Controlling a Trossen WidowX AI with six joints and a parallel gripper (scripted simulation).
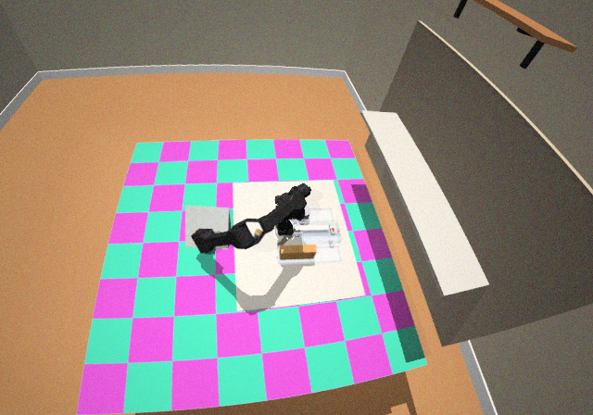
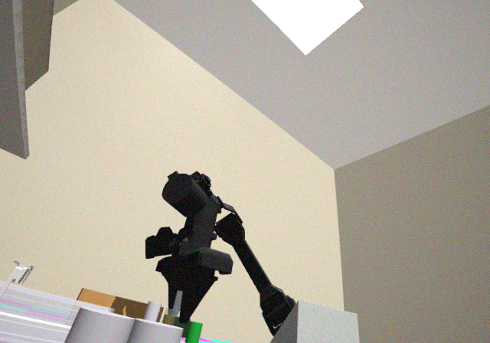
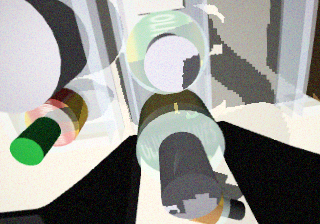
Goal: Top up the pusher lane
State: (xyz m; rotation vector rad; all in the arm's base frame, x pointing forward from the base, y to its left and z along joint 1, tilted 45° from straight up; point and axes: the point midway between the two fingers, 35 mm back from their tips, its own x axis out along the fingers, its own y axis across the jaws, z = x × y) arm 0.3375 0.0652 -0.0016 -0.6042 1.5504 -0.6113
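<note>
In the exterior view, a cream wall [image 2: 138, 133] fills the left and centre, meeting a darker wall [image 2: 411, 220] at right. A bright white panel [image 2: 305, 7] glows in the grey ceiling [image 2: 245, 47], upper centre. From the top, an orange floor [image 1: 95, 114] with pale skirting [image 1: 191, 69] surrounds a pink-and-green checked surface [image 1: 194, 336]. A brown shelf [image 1: 502, 10] on black brackets juts out at upper right.
</note>
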